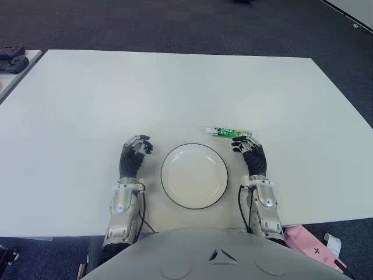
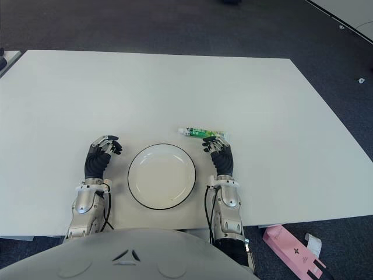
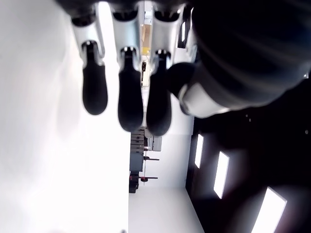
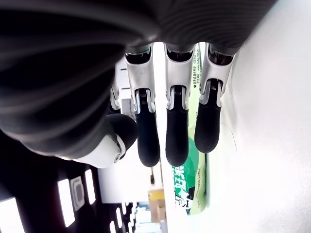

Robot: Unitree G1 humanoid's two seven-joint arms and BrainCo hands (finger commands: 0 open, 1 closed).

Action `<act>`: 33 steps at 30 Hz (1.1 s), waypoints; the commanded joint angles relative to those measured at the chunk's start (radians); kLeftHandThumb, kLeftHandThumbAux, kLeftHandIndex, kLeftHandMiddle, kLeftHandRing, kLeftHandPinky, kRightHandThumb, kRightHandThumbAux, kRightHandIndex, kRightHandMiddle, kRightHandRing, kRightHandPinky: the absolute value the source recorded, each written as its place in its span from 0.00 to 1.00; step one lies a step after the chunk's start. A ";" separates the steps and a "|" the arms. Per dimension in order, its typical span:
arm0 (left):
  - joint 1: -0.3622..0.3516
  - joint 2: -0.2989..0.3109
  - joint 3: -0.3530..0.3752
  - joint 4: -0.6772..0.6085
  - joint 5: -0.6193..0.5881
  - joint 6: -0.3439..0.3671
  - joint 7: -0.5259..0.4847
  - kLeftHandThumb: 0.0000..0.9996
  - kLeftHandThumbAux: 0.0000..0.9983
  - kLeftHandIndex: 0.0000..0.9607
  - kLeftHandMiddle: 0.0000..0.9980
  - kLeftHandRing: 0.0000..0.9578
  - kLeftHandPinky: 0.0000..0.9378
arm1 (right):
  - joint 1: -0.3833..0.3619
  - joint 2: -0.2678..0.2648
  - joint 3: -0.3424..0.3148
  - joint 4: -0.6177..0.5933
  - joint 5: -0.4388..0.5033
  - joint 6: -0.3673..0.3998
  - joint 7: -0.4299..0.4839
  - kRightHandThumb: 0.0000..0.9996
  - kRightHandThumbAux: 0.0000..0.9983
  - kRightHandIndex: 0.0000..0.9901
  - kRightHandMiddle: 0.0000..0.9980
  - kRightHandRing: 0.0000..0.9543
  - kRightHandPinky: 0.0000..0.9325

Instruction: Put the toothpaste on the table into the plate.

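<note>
A green and white toothpaste tube lies flat on the white table, just beyond the right side of a white plate with a dark rim. The plate holds nothing. My right hand sits to the right of the plate, its relaxed fingers hovering right at the tube without closing on it. On the plate's left side, my left hand shows with fingers loosely curled, holding nothing.
The table's front edge runs just below the plate and my forearms. A pink box lies on the floor at the lower right. Dark objects sit on a second table at the far left.
</note>
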 commanded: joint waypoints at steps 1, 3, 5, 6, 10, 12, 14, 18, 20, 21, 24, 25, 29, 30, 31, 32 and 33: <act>0.016 -0.006 -0.005 0.034 0.003 0.037 0.005 0.70 0.72 0.45 0.58 0.59 0.58 | 0.009 0.005 0.000 0.028 0.000 0.025 -0.004 0.71 0.73 0.43 0.45 0.46 0.50; 0.016 -0.006 -0.005 0.033 0.003 0.037 0.004 0.70 0.72 0.45 0.58 0.59 0.58 | 0.009 0.005 0.000 0.027 -0.001 0.025 -0.004 0.71 0.73 0.43 0.44 0.46 0.50; 0.017 -0.005 -0.005 0.033 0.003 0.038 0.004 0.70 0.72 0.45 0.58 0.59 0.58 | 0.010 0.005 0.000 0.028 0.000 0.025 -0.004 0.71 0.73 0.43 0.44 0.46 0.50; 0.017 -0.005 -0.005 0.032 0.004 0.038 0.004 0.70 0.72 0.45 0.58 0.59 0.58 | 0.010 0.005 0.000 0.028 0.000 0.025 -0.004 0.71 0.73 0.43 0.44 0.46 0.50; 0.019 -0.005 -0.006 0.029 0.004 0.042 0.004 0.70 0.72 0.45 0.58 0.59 0.58 | 0.011 0.004 0.000 0.027 0.001 0.026 -0.003 0.71 0.73 0.43 0.44 0.46 0.49; 0.019 -0.005 -0.006 0.029 0.004 0.043 0.004 0.70 0.72 0.45 0.58 0.59 0.58 | 0.011 0.004 -0.001 0.027 0.001 0.024 -0.002 0.71 0.73 0.43 0.44 0.46 0.49; 0.020 -0.006 -0.007 0.028 0.004 0.043 0.004 0.70 0.72 0.45 0.58 0.59 0.58 | 0.011 0.003 -0.001 0.026 0.002 0.020 0.000 0.71 0.73 0.43 0.44 0.46 0.49; 0.020 -0.008 -0.007 0.031 0.006 0.036 0.007 0.70 0.72 0.45 0.58 0.59 0.57 | 0.006 0.001 -0.004 0.028 -0.001 0.005 -0.003 0.71 0.73 0.43 0.45 0.46 0.50; 0.020 -0.009 -0.007 0.032 0.006 0.033 0.007 0.70 0.72 0.45 0.58 0.59 0.57 | 0.004 0.001 -0.005 0.030 -0.004 -0.002 -0.005 0.71 0.73 0.43 0.45 0.47 0.50; 0.021 -0.010 -0.008 0.032 0.006 0.032 0.007 0.70 0.72 0.45 0.58 0.59 0.57 | 0.003 0.000 -0.005 0.031 -0.005 -0.006 -0.006 0.71 0.73 0.43 0.45 0.47 0.50; 0.022 -0.013 -0.008 0.031 0.006 0.034 0.011 0.70 0.72 0.45 0.57 0.58 0.57 | -0.011 -0.010 -0.014 0.038 -0.008 -0.027 -0.006 0.71 0.73 0.43 0.45 0.47 0.50; 0.022 -0.014 -0.009 0.030 0.006 0.036 0.013 0.70 0.72 0.45 0.57 0.58 0.57 | -0.016 -0.013 -0.016 0.041 -0.008 -0.033 -0.005 0.71 0.73 0.43 0.45 0.47 0.50; 0.023 -0.016 -0.010 0.031 0.008 0.033 0.015 0.70 0.72 0.45 0.57 0.58 0.57 | -0.062 -0.052 -0.042 0.043 0.002 -0.035 0.011 0.71 0.73 0.43 0.45 0.47 0.50; 0.023 -0.016 -0.010 0.031 0.008 0.032 0.015 0.70 0.72 0.45 0.57 0.58 0.57 | -0.068 -0.056 -0.045 0.043 0.003 -0.035 0.012 0.71 0.73 0.43 0.46 0.47 0.50; 0.023 -0.017 -0.011 0.032 0.008 0.030 0.014 0.70 0.72 0.45 0.57 0.58 0.57 | -0.080 -0.066 -0.051 0.044 0.004 -0.033 0.015 0.71 0.73 0.43 0.46 0.47 0.50; 0.023 -0.017 -0.011 0.034 0.007 0.027 0.012 0.70 0.72 0.45 0.57 0.58 0.57 | -0.095 -0.078 -0.059 0.044 0.004 -0.032 0.018 0.71 0.73 0.43 0.46 0.47 0.51; 0.023 -0.017 -0.011 0.036 0.006 0.024 0.011 0.70 0.72 0.45 0.57 0.58 0.57 | -0.106 -0.087 -0.064 0.045 0.004 -0.032 0.020 0.71 0.73 0.43 0.46 0.47 0.51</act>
